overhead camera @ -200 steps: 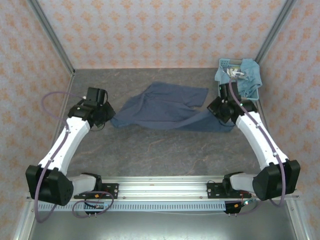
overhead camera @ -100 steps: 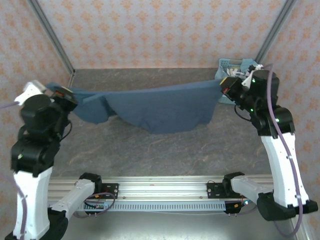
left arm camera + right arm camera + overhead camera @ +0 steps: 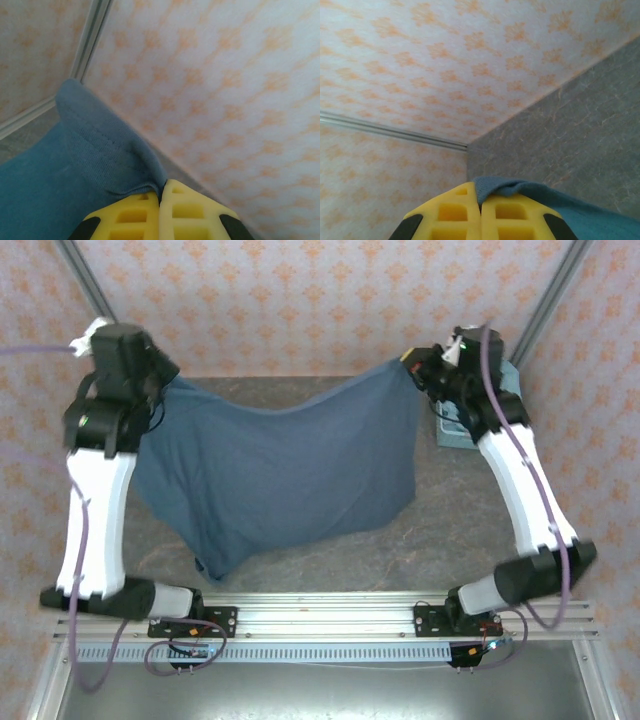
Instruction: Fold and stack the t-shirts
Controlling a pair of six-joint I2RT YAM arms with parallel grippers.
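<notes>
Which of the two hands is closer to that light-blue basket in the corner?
The right hand, gripping the dark blue shirt right beside the basket. The left hand grips the shirt's other end, across the table.

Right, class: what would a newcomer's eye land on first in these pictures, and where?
The dark blue t-shirt hangs spread like a banner over the middle of the table. The left claw is shut on its top left corner, the right claw on its top right. A light-blue basket sits far right, behind the right arm.
</notes>
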